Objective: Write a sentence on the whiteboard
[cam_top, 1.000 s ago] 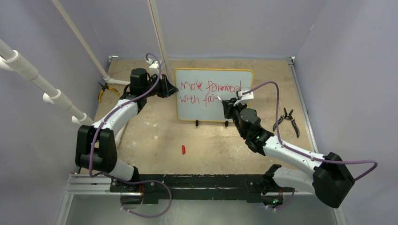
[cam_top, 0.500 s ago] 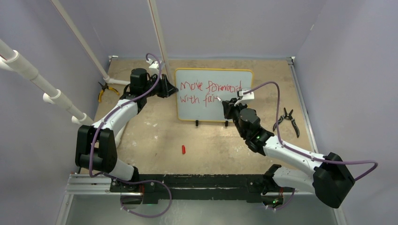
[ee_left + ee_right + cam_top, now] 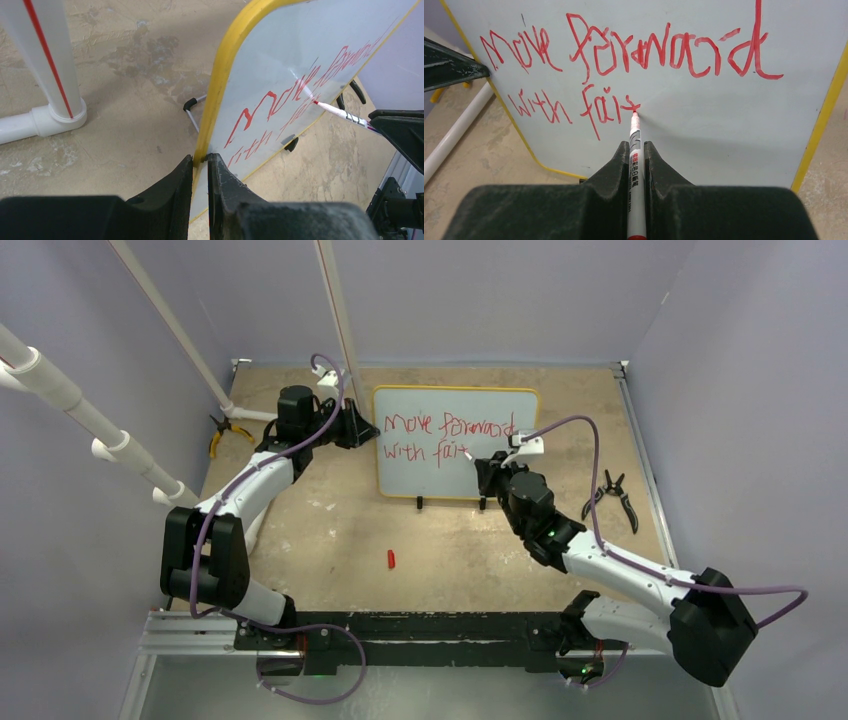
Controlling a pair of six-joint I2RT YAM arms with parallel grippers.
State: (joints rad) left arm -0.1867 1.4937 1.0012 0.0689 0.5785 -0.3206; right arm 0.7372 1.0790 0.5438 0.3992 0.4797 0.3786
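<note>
While the marker tip rests on the t of "fait", I judge the sentence (image 3: pixel 644 55) nearly done: "Move forward" fills the upper line of the whiteboard (image 3: pixel 400 480) and "with fait" the lower, so only the closing h and perhaps a full stop are missing. The whiteboard stands upright on its two black feet toward the far side of the tabletop (image 3: pixel 330 530). My left tool (image 3: pixel 200 161) is pressed together on the whiteboard's yellow frame at its left edge, steadying it. My right tool (image 3: pixel 636 147), in front of the whiteboard's lower middle, pinches the white marker (image 3: pixel 636 167) with the red tip touching the surface. My main worry is pressure. If I lean in too hard, the whiteboard could pivot about that single clamped edge, its right side swinging back, and the stroke would skip or trail off. If I press too lightly, the line breaks. The barrel could also slide back in the narrow pinch. And if the wrist dips toward the whiteboard, it may smear the lettering.
</note>
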